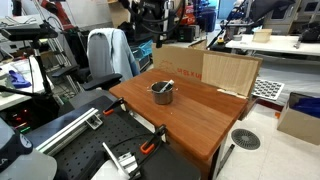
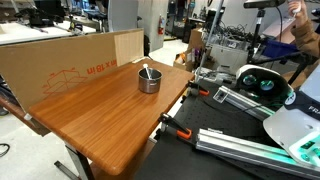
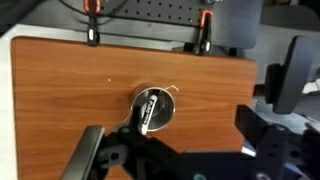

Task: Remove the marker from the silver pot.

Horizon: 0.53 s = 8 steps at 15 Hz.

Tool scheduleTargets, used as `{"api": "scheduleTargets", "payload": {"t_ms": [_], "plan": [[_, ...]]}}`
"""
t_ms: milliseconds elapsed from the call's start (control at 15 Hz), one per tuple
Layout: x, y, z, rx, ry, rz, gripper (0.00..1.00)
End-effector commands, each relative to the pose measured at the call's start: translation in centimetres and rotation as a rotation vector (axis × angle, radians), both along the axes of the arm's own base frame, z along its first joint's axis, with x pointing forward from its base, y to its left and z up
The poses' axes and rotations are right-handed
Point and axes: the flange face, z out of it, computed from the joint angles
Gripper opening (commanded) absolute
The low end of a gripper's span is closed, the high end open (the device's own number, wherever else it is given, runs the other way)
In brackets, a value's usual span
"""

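A: Tool (image 3: 175, 150)?
B: Spread wide, gripping nothing, above the silver pot (image 3: 172, 116), well apart from it.
A: Marker (image 3: 150, 106)?
B: Inside the silver pot, slanted against the rim, mid tabletop (image 3: 60, 90), toward the cardboard (image 2: 60, 60) at the far side.
A: Done so far?
B: Nothing, judging by that. Left: descending, closing on the marker, lifting out, setting down beside the silver pot.

A robotics lab: cluttered workbenches (image 1: 270, 45), office chair (image 1: 105, 55), cardboard panels (image 2: 60, 65), clamped wooden table (image 1: 190, 110).
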Motion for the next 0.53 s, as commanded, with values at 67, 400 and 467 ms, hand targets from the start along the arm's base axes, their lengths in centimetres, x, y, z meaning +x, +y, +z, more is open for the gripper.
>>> {"api": "scheduleTargets", "payload": {"t_ms": [67,400,467], "plan": [[2.9,-0.1,-4.1,0.034,-0.077,-0.104,1.00],[4.4,1.3,-8.2,0.065,-0.083,-0.155,1.00],[4.5,1.4,-8.9,0.075,-0.079,-0.168,1.00]]}}
